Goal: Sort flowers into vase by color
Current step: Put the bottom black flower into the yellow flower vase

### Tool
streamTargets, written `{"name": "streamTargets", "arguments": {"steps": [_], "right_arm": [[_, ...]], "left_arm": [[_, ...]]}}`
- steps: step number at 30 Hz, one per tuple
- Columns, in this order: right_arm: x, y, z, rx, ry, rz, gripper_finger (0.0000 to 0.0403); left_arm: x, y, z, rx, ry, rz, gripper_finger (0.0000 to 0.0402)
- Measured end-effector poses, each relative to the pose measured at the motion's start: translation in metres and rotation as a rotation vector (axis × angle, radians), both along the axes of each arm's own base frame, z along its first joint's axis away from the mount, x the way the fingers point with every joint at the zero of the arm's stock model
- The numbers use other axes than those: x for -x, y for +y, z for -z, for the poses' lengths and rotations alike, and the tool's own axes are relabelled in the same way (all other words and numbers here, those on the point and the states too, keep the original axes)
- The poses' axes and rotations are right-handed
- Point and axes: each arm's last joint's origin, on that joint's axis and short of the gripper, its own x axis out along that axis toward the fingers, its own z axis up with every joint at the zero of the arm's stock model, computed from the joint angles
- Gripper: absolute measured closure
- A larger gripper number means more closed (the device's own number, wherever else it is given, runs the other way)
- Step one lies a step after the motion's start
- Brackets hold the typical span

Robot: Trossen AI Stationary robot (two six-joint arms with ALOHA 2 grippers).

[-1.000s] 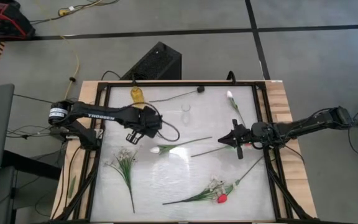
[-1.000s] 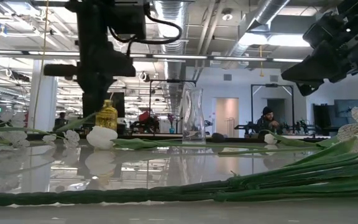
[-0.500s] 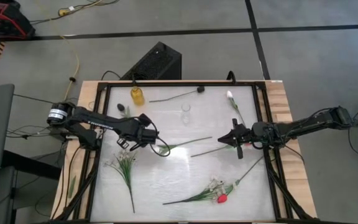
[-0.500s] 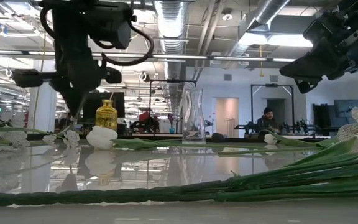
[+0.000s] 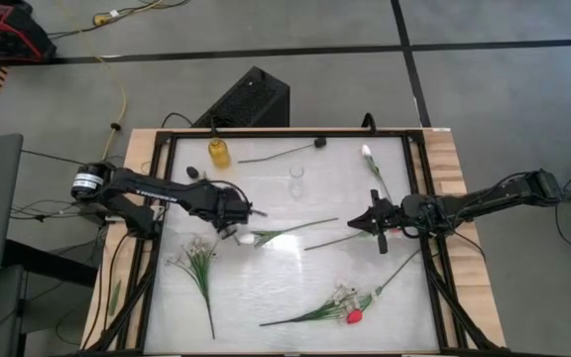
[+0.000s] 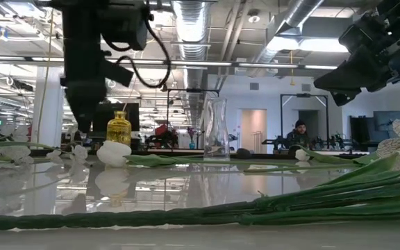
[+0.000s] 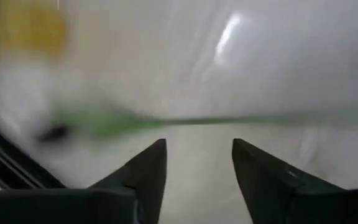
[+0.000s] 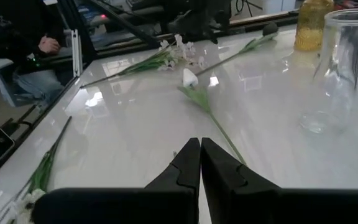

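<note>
A white tulip lies on the white table, its green stem running toward the right. My left gripper is open just above and left of its head; the left wrist view shows a blurred green stem beyond the fingertips. My right gripper is shut and empty over the table's right middle, and it also shows in its wrist view. A clear vase and a yellow vase stand toward the far side. A red flower lies near the front.
A leafy white-blossom sprig lies at the left front, another by the red flower. A white flower and a dark-headed one lie at the far side. A black frame rims the table. A person sits beyond it.
My left gripper has gone toward the table's near edge and down, tipping its fingers toward the table, and has ended beside the white tulip's head. A dark flower head by the yellow vase, covered by the arm before, shows again.
</note>
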Motion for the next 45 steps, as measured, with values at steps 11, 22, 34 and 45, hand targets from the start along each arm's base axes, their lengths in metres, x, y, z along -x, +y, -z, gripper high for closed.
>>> {"name": "streamTargets", "arguments": {"steps": [11, 22, 34, 45], "right_arm": [[0.001, 0.0, 0.005, 0.053, 0.053, -0.023, 0.036], [0.004, 0.002, 0.012, 0.046, 0.127, -0.078, 0.036], [0.005, 0.005, 0.013, 0.054, 0.14, -0.106, 0.036], [0.005, 0.004, 0.015, 0.055, 0.152, -0.106, 0.036]], "left_arm": [[-0.004, 0.007, 0.002, 0.012, -0.341, -0.86, 0.0214], [0.012, 0.015, 0.042, 0.046, -0.43, -1.189, 0.0228], [0.017, 0.033, 0.055, 0.111, -0.426, -1.175, 0.0228], [0.024, 0.035, 0.056, 0.156, -0.318, -1.156, 0.0306]]}}
